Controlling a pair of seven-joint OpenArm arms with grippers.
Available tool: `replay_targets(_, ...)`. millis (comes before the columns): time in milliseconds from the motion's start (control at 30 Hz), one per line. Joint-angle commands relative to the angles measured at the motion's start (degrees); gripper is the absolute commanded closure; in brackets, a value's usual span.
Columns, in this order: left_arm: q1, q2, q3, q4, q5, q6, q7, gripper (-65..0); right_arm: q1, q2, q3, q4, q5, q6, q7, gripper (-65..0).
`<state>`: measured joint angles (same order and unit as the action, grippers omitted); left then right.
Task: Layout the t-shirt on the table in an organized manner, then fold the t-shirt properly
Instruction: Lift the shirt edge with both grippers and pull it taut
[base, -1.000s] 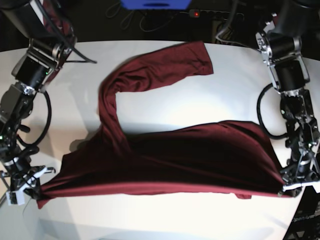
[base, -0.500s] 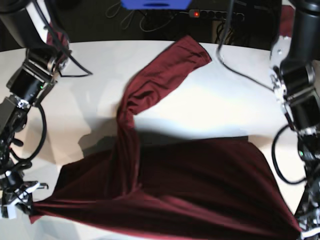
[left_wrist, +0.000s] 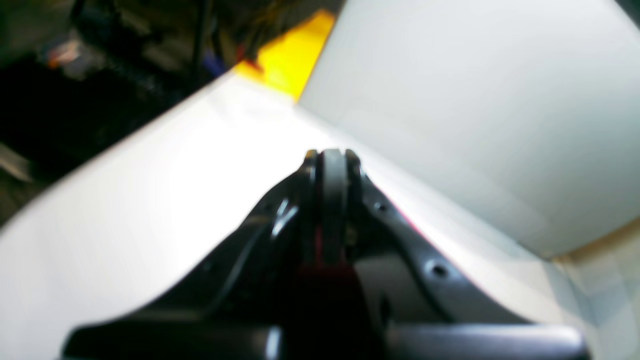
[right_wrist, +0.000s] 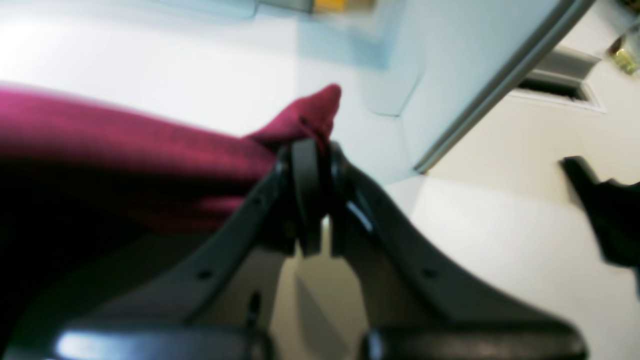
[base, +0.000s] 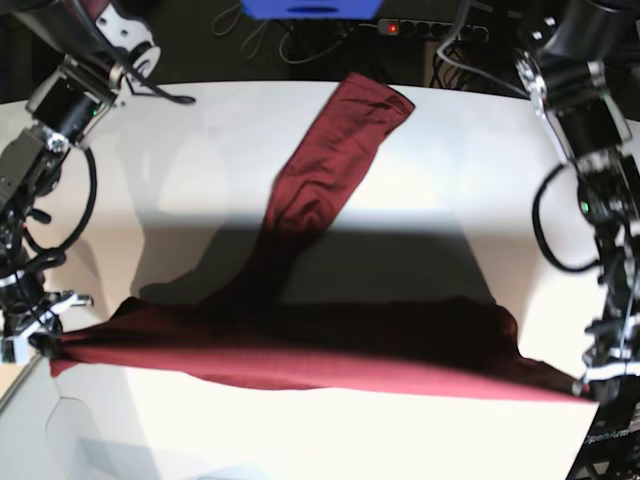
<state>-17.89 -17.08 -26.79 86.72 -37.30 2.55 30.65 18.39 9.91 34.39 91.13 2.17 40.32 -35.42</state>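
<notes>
I am holding the t-shirt (base: 300, 350) stretched between my two grippers, each clamped tight on one end of its near edge. My right gripper (base: 35, 340), at the left side of the base view, is pinching one corner of the cloth; in the right wrist view the maroon fabric (right_wrist: 150, 150) is bunching up to my closed fingertips (right_wrist: 310, 150), with a small tip of it poking out beyond them. My left gripper (base: 590, 385), at the right side of the base view, is pinching the opposite corner; in the left wrist view my jaws (left_wrist: 332, 165) are pressed together, and only a thin sliver of red is showing beside them, too blurred to say more. The edge between my grippers is running as a taut, nearly straight line across the front of the table (base: 450, 180), sloping slightly down toward my left gripper. The body of the shirt is hanging behind that line as a dark band, casting a broad shadow on the white tabletop. One long sleeve (base: 330, 160) is trailing away from the body toward the far side of the table, lying on the surface with its cuff near the far edge.
</notes>
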Motion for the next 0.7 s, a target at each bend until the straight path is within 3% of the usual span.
replay_targets(0, 1.5, -0.9, -2.1, 1.6, -2.2, -0.5, -1.7, -0.1, -0.1, 0.9, 0.3, 1.2, 0.8, -0.3, 1.7, 0.0)
replay_targets(167, 13.9, -0.5, -9.7, -1.1, -9.2, -0.5, -1.8, -0.1, -6.7, 0.7, 0.3, 1.1, 0.8, -0.3, 1.7, 0.0)
replay_targets(333, 21.5, -0.5, -12.6, -8.3, -13.1, -0.5, -1.9, -0.1, -11.8, -0.5, 0.4, 1.1, 0.8, -0.3, 1.8, 0.0)
replay_targets(667, 25.5, -0.5, -14.7, -16.3, -14.5, -0.6, -1.8, -0.1, -14.2, -1.9, -0.3, 0.0, 0.7, -0.3, 1.8, 0.0)
